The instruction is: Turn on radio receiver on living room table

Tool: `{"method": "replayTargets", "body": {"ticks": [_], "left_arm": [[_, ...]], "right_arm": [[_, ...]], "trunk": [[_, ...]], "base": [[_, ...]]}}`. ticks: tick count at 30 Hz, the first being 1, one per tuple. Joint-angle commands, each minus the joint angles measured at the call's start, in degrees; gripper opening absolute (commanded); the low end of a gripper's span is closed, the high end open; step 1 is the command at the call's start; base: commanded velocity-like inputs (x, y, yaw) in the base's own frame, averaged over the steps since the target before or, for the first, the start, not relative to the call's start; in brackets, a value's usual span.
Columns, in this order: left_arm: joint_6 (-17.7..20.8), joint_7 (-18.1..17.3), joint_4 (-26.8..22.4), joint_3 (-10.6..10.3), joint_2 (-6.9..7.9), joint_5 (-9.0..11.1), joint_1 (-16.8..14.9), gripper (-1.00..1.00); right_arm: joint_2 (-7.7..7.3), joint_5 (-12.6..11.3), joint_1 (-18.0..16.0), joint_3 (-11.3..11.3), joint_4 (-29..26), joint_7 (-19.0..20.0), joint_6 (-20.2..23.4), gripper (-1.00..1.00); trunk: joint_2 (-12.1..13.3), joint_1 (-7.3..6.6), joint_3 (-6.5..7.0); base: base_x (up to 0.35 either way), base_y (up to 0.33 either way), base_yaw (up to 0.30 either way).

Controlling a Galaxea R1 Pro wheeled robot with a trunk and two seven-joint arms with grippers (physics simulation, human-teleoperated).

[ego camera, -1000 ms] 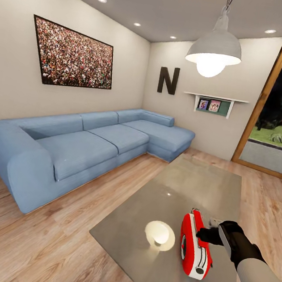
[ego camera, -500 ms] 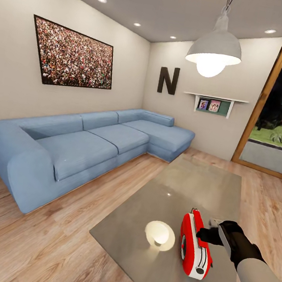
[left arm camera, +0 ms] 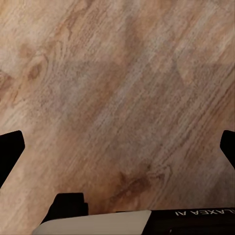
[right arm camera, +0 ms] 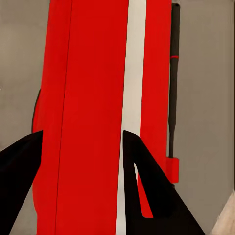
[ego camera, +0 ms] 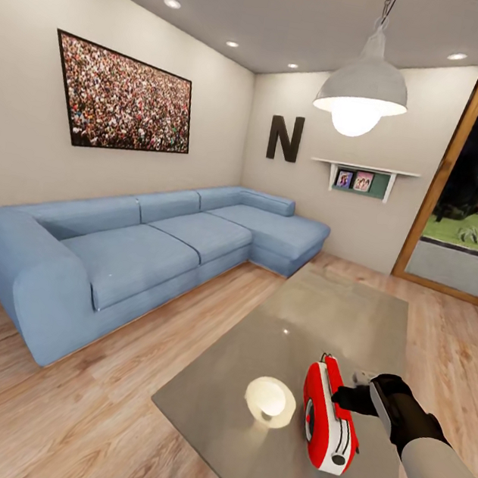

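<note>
The red radio receiver with its white band stands on edge near the front of the glossy grey table. My right gripper reaches in from the right, its black fingertips against the radio's side. In the right wrist view the radio is very close. The right gripper has its jaws partly apart and gripping the red body between them. A thin black antenna runs along one edge. My left gripper is open over the wood floor.
A blue L-shaped sofa runs along the left and far walls. A white dome pendant lamp hangs above the table, its bright reflection beside the radio. A wood-framed glass door is at the right.
The whole head view has shifted very slightly. The radio and my right gripper keep the same contact.
</note>
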Motion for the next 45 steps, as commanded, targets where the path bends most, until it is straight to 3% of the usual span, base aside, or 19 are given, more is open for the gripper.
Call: {"method": "replayTargets", "body": {"ticks": [1, 20, 39, 45], "left_arm": [[0.00, 0.00, 0.00, 0.00, 0.00, 0.00, 0.00, 1.00], [0.17, 0.00, 0.01, 0.00, 0.00, 0.00, 0.00, 1.00], [0.33, 0.00, 0.09, 0.00, 0.00, 0.00, 0.00, 1.00], [0.12, -0.02, 0.07, 0.14, 0.00, 0.00, 0.00, 1.00]], "right_arm": [[0.01, -0.17, -0.01, -0.01, -0.02, -0.01, 0.02, -1.00], [0.02, 0.08, -0.02, -0.01, -0.03, 0.04, -0.23, -1.00], [0.03, -0.53, -0.03, -0.19, -0.03, 0.06, -3.61, -1.00], [0.04, -0.61, -0.01, -0.16, -0.01, 0.23, -3.88, -1.00]], "trunk": [[0.41, -0.23, 0.19], [8.03, -4.40, 3.60], [15.65, -8.57, 7.01], [15.65, -8.57, 7.01]], "base": [[0.000, 0.000, 0.000], [0.000, 0.000, 0.000], [0.000, 0.000, 0.000], [0.000, 0.000, 0.000]]}}
